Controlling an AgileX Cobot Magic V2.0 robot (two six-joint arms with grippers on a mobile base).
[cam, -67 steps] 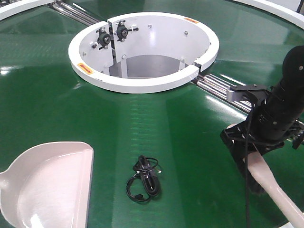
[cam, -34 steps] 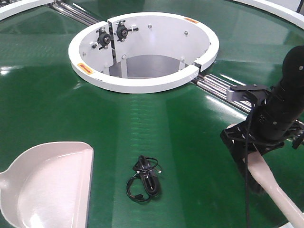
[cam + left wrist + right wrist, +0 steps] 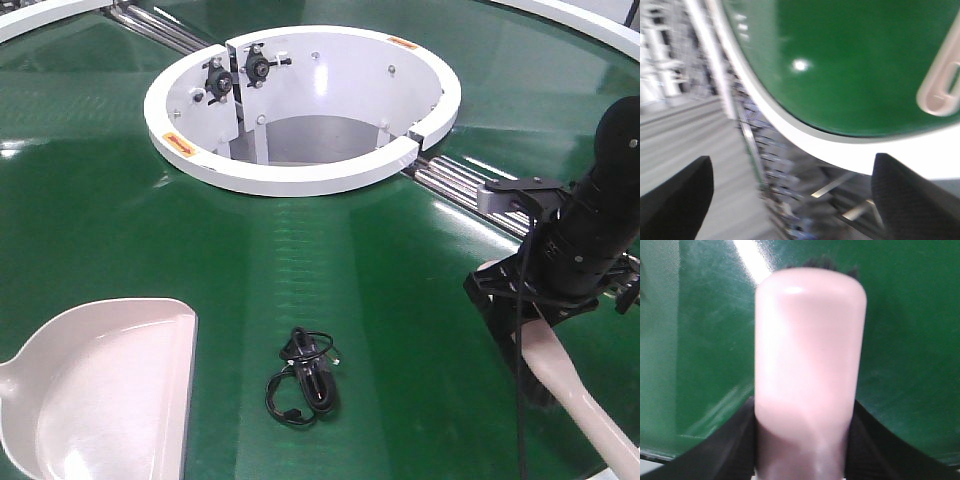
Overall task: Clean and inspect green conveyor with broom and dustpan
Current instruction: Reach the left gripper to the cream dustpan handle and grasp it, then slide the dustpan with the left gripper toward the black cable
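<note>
Right claw (image 3: 522, 325) clamps the broom (image 3: 585, 400); left claw (image 3: 792, 197) spread.

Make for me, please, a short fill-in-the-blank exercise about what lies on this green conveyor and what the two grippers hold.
1. The right gripper holds the pink ____ between its fingers.
2. The left gripper is ____ and holds nothing.
3. A coiled cable lies on the green conveyor beside the dustpan; its colour is ____.
4. The ring-shaped hub is ____ in colour.

Missing words: broom; open; black; white.
</note>
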